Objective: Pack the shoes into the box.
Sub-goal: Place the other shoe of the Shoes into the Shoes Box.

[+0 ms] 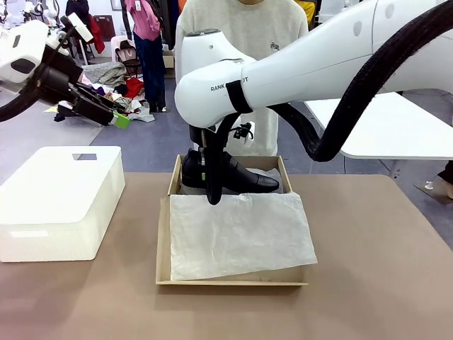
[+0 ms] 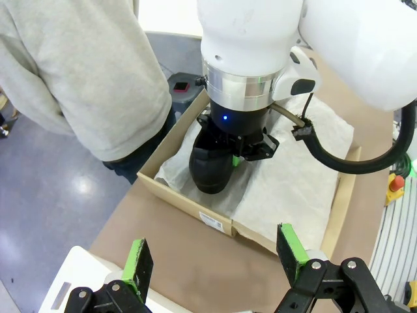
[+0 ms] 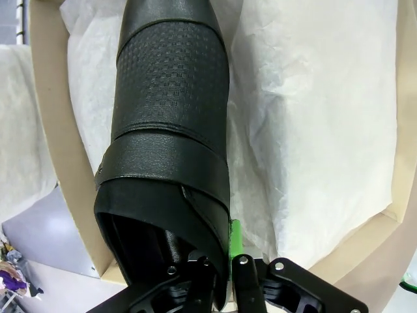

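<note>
The toe of the shoe is cut off by the top edge of the right wrist view, and one finger of the right gripper is partly hidden behind the shoe's back rim. In the front view the right arm covers much of the person, and the tissue paper hides the bottom of the box.

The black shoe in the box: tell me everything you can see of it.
The shoe is black and leather-looking, with a pointed toe, a woven-textured panel and a smooth band across the top. It sits upright at the far end of the cardboard box, over white tissue paper, toe toward the robot's right. The right gripper pinches its opening's rim.
</note>
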Action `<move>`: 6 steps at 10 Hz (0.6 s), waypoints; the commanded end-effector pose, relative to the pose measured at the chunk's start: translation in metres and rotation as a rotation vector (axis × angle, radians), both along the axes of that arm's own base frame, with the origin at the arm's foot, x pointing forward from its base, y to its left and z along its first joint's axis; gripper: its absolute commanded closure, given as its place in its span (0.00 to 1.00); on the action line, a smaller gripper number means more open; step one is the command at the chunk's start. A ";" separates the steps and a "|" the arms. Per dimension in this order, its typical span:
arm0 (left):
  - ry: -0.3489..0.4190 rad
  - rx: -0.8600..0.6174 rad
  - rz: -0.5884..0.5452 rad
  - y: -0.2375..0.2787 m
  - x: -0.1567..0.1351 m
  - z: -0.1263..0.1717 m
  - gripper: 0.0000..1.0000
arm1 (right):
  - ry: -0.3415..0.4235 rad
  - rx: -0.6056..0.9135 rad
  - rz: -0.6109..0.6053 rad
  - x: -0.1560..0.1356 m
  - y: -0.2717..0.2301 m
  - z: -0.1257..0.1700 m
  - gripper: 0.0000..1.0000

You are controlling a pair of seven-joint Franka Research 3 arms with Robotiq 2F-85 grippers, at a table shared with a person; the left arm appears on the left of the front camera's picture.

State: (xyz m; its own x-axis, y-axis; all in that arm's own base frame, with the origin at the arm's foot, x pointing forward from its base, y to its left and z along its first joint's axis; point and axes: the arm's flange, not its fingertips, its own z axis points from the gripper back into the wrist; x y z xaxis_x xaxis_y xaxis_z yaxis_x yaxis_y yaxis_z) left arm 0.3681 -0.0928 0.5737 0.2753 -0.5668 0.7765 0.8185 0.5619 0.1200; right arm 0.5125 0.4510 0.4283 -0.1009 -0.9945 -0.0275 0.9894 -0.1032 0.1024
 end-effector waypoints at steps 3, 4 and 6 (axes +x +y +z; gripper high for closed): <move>-0.004 -0.010 -0.016 0.001 0.001 -0.001 0.00 | -0.003 -0.005 0.009 -0.002 0.002 -0.012 1.00; -0.004 -0.010 -0.016 0.001 0.001 -0.001 0.00 | 0.002 -0.012 0.010 -0.003 0.003 -0.016 1.00; -0.004 -0.010 -0.016 0.001 0.001 -0.001 0.00 | 0.011 -0.024 0.012 -0.003 0.003 -0.026 1.00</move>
State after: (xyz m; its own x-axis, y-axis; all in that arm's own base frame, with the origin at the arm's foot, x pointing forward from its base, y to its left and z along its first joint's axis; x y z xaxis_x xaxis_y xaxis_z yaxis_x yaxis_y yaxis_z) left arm 0.3681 -0.0928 0.5737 0.2753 -0.5669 0.7764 0.8185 0.5619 0.1200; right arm 0.5117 0.4565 0.4057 -0.0939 -0.9955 -0.0086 0.9924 -0.0942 0.0797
